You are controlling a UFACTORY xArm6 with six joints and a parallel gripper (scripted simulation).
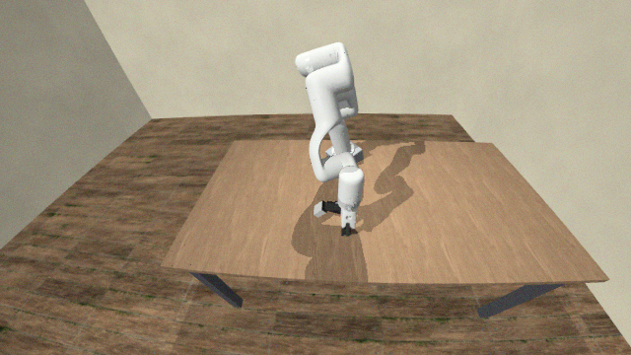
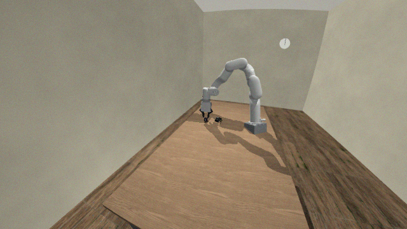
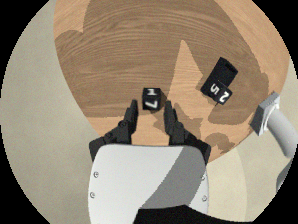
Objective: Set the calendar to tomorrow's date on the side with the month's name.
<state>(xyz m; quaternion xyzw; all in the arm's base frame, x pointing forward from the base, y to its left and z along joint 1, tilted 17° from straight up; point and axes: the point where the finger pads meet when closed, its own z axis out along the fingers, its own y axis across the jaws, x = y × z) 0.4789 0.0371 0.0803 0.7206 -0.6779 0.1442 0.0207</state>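
Tool [image 1: 347,230] [image 2: 206,118] [image 3: 151,106] with fingers partly spread, pointing down between the long edges of a brown wooden worktop [image 1: 468,222] [image 2: 206,175] [image 3: 115,65], amid beige walls [image 1: 419,59] [image 2: 95,63] and wood-plank floor [image 1: 99,207] [image 2: 334,159].

You have one black cube [image 3: 151,99] [image 2: 205,119] between the spread tips of the jaws [image 2: 206,118], touching neither; a white 7 shows on one face, a second white mark on the next. Whether it rests on the worktop [image 3: 115,65] [image 1: 444,212] [image 2: 203,165], you can't tell. The black tray [image 3: 223,70] [image 1: 338,212] lies well apart from it, turned at a slant in your wrist view. White 5 and 2 show at the tray's near end (one cube or more, you can't tell).
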